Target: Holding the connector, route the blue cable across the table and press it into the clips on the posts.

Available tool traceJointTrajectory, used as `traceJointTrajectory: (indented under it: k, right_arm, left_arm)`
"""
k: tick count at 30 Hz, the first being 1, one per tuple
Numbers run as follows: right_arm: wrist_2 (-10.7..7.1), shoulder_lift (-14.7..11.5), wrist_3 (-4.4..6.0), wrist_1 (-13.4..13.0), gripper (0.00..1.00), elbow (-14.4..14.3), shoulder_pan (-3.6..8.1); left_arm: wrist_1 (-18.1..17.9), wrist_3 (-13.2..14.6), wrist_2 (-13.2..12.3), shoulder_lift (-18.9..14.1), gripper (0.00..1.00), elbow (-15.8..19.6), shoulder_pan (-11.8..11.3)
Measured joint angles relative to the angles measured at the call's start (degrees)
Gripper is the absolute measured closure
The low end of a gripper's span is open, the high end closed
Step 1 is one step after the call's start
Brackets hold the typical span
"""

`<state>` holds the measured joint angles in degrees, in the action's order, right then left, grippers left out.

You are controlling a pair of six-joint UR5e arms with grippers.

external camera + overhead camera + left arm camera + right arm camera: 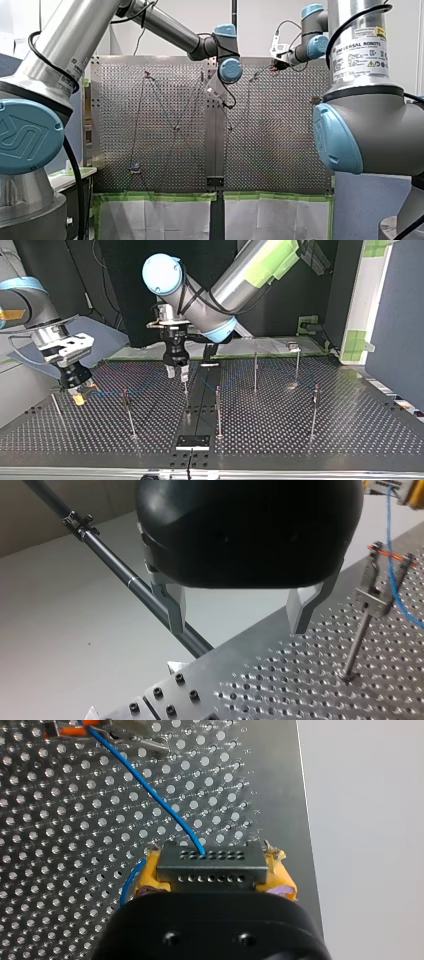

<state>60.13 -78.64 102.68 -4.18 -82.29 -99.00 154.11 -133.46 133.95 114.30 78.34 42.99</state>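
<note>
My right gripper [212,870] is shut with its yellow pads [277,872] on a grey connector [211,866] that has two rows of holes. The blue cable [150,790] runs from the connector across the perforated plate to an orange clip [75,727] on a post. In the top view this gripper [78,396] hangs low at the left, with the cable [107,392] running faintly toward a post [129,415]. My left gripper [240,627] is open, metal fingers [175,610] wide apart over the plate's edge, nothing between them. Beside it stands a clip post [370,600] carrying the cable [395,580].
Several thin posts stand on the perforated table [350,430], among them one at the middle [218,410] and one at the right [314,410]. A black bracket [192,441] sits at the near edge of the top view. A dark rod [110,565] runs behind my left gripper.
</note>
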Motion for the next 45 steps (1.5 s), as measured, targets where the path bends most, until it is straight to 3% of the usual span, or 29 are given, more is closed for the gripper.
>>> traceJointTrajectory:
  k: [19,33,37,45]
  right_arm:
    - [0.00,0.00,0.00,0.00,1.00,0.00,0.00]
    - [0.00,0.00,0.00,0.00,1.00,0.00,0.00]
    - [0.00,0.00,0.00,0.00,1.00,0.00,0.00]
    - [0.00,0.00,0.00,0.00,1.00,0.00,0.00]
  left_arm:
    - [-9.61,1.89,0.07,0.00,0.00,9.63,0.31]
    - [-16.79,8.59,0.07,0.25,0.00,16.81,0.19]
    - [-18.79,10.61,0.03,1.72,0.00,18.82,0.35]
    - [-22.88,14.21,0.05,5.68,0.00,22.90,3.02]
